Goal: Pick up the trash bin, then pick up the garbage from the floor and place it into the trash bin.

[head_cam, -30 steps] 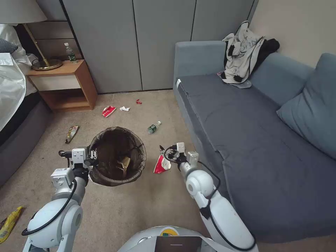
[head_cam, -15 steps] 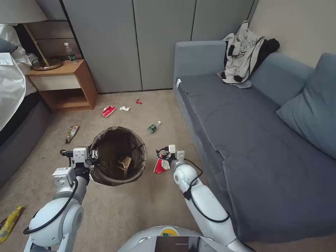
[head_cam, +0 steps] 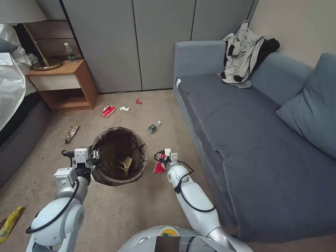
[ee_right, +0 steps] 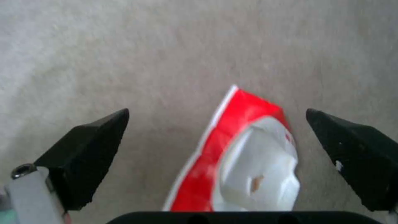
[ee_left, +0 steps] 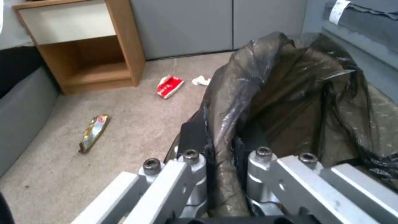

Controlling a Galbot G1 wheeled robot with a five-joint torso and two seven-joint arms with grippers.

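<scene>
The trash bin [head_cam: 115, 182], lined with a dark bag, is in front of me on the left. My left gripper [head_cam: 91, 158] is shut on its rim, and the left wrist view shows that gripper [ee_left: 219, 146] pinching the bag-covered rim [ee_left: 265, 93]. Brown paper [head_cam: 124, 164] lies inside the bin. A crumpled red-and-white packet [head_cam: 159, 168] lies on the carpet just right of the bin. My right gripper [head_cam: 161, 159] hangs over it. In the right wrist view this gripper [ee_right: 216, 112] is open, with the packet [ee_right: 240, 155] between the fingers but touching neither.
More garbage lies on the carpet: a small bottle [head_cam: 153, 127], a red packet [head_cam: 108, 111], a tissue [head_cam: 124, 108], a brown wrapper [head_cam: 71, 133] and a yellow wrapper [head_cam: 8, 224]. A grey sofa [head_cam: 245, 140] borders the right, with a nightstand [head_cam: 63, 84] and bed [head_cam: 14, 115] to the left.
My right arm has swung left and down, bringing its gripper over the red-and-white packet beside the bin. The left arm still holds the bin in nearly the same place.
</scene>
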